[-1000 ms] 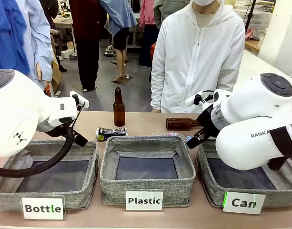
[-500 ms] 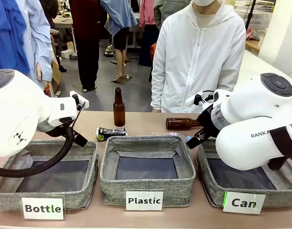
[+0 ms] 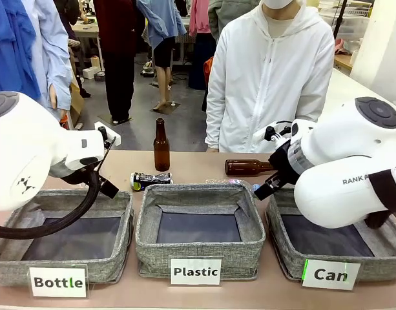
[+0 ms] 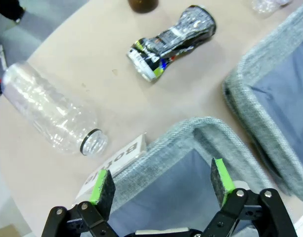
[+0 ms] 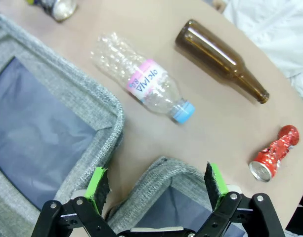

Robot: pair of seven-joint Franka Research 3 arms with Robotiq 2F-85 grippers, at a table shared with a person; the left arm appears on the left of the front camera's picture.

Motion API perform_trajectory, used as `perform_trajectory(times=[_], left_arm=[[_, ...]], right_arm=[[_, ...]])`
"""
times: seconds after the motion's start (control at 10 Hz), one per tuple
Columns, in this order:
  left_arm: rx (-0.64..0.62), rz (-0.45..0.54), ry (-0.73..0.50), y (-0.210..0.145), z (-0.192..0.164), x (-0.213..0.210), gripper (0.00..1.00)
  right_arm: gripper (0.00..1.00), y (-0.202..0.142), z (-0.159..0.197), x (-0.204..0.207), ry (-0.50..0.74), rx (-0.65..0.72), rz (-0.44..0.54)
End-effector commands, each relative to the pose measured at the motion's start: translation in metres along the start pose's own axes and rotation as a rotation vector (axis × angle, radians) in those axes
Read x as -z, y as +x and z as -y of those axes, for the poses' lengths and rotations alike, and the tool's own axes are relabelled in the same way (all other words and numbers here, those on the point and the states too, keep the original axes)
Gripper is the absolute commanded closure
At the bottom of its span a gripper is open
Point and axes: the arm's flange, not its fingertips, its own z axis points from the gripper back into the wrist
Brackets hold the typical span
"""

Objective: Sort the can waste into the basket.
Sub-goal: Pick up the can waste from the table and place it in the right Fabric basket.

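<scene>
Front view: I see both arms held low. The left gripper (image 4: 162, 180) is spread above the Bottle basket (image 3: 108, 267) corner, and the right gripper (image 5: 156, 181) is spread above the Can basket (image 3: 292, 261) corner, whose dark lining shows. The black can (image 3: 150, 181) lies on its side just behind the Plastic basket (image 3: 152, 252), parallel to the table's far edge. The red can (image 5: 275, 154) lies flat near the Can basket, open end nearer it.
</scene>
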Motion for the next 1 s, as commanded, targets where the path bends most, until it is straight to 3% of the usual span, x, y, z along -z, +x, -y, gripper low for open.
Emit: perform_trajectory(times=[0.0,0.1,0.2,0.3,0.4,0.5,0.6,0.8,0.9], left_arm=[[0.023,0.024,-0.074,0.006,0.004,-0.063,0.0],[-0.062,-0.068,-0.135,0.015,0.016,-0.099,0.0],[-0.071,-0.049,-0.26,0.013,0.027,-0.134,0.0],[-0.015,-0.033,-0.417,0.001,0.019,-0.162,0.0],[-0.016,0.004,-0.519,-0.018,0.003,-0.185,0.0],[-0.044,0.065,-0.592,-0.046,-0.021,-0.206,0.0],[-0.101,0.129,-0.672,-0.077,-0.054,-0.224,0.0],[-0.306,0.342,-0.878,-0.144,-0.138,-0.23,0.0],[-0.437,0.439,-0.927,-0.168,-0.155,-0.218,0.0]], right_arm=[[0.0,0.011,0.016,-0.051,0.041,0.018,-0.004],[0.0,0.014,0.024,-0.08,0.122,0.039,-0.048],[0.0,0.015,0.029,-0.112,0.221,0.154,-0.096],[0.0,0.005,0.04,-0.147,0.305,0.273,-0.09],[0.0,-0.017,0.056,-0.175,0.4,0.299,-0.035],[0.0,-0.048,0.078,-0.203,0.505,0.29,-0.002],[0.0,-0.083,0.104,-0.221,0.538,0.398,0.078],[0.0,-0.159,0.16,-0.222,0.698,0.585,0.195],[0.0,-0.196,0.186,-0.21,0.765,0.702,0.249]])
